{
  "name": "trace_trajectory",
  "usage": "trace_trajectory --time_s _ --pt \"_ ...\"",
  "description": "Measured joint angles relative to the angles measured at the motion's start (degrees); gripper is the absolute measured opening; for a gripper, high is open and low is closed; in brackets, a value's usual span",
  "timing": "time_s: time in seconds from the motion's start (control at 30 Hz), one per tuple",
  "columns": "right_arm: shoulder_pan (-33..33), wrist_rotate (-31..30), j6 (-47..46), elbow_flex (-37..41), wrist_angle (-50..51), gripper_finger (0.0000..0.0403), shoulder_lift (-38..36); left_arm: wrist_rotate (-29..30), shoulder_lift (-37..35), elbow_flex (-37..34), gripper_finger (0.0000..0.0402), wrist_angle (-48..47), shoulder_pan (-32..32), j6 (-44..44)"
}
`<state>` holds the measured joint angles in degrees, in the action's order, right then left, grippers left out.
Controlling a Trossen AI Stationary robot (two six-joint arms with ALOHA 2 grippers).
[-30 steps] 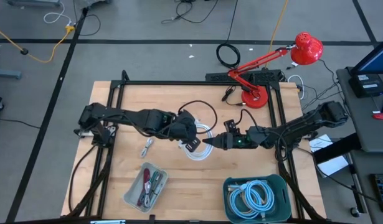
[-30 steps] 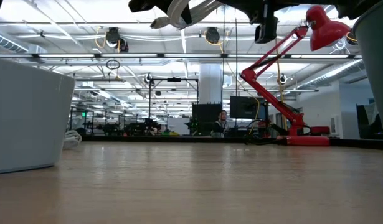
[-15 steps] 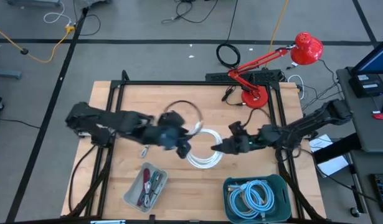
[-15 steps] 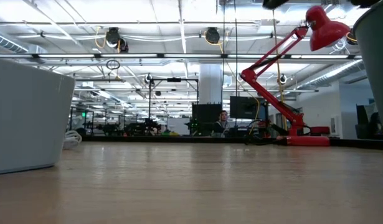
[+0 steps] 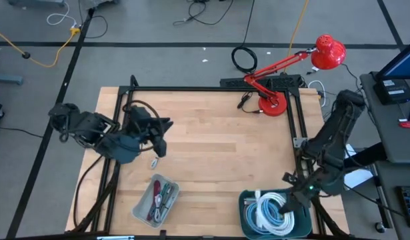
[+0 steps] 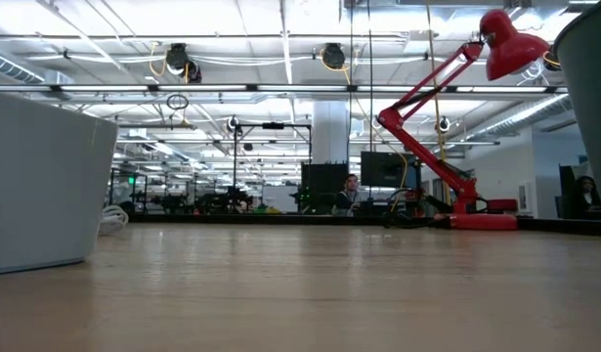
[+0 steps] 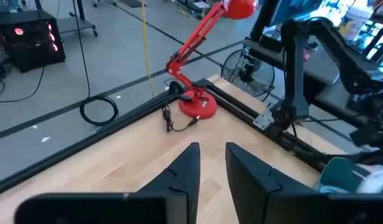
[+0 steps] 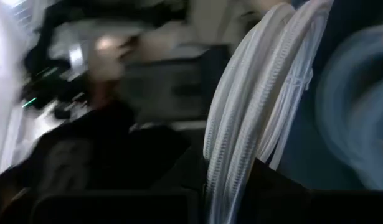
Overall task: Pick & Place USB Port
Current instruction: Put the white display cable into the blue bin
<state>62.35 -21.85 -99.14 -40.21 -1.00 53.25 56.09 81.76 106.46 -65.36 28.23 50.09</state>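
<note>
A white coiled cable (image 5: 267, 204) is over the teal bin (image 5: 245, 199) at the table's near right corner. My right gripper (image 5: 285, 207) is over the bin and shut on the coil. The right wrist view shows the cable's white strands (image 8: 260, 93) against the bin's teal inside. My left gripper (image 5: 158, 141) is near the table's left edge, above the wood. It is open with nothing between its fingers (image 7: 213, 152). A small silvery plug (image 5: 153, 162) lies flat on the table just near of it. My right gripper pinches several strands of the white cable (image 8: 225, 168) between its two fingers, coming from above over the bin's right side. The strands run on past the fingers over the bin. I cannot tell whether the coil rests on the cables lying there.
A grey tray (image 5: 156, 199) holding small red and grey items sits at the near left. Pale blue cables (image 5: 285, 217) lie in the teal bin. A red desk lamp (image 5: 273, 103) stands at the far right, and a black frame (image 5: 191, 90) runs round the table.
My right gripper has carried the white coil from the table's middle toward the near right corner and over the teal bin, turning as it went. My left gripper has drawn away from the coil toward the table's left edge.
</note>
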Motion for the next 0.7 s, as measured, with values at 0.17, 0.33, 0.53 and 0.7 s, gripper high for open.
trace_trajectory --time_s 0.17,0.33,0.53,0.7 --pt "3.82 -5.12 -8.61 0.1 8.63 0.0028 1.14 -0.46 1.08 -0.49 0.006 -0.52 -1.6 -0.07" --pt "2.95 -5.15 -7.29 0.09 6.67 0.0028 2.64 -4.23 2.73 -0.6 0.0045 -1.46 -3.62 -1.07" --pt "2.53 -3.53 -3.87 0.09 -0.8 0.0028 4.38 -7.11 4.77 -0.55 0.0029 -2.15 -5.2 -1.51" --pt "2.5 -1.13 -5.48 0.48 -1.2 0.0028 6.35 -7.75 5.18 -0.55 0.0018 -2.12 -5.25 -1.62"
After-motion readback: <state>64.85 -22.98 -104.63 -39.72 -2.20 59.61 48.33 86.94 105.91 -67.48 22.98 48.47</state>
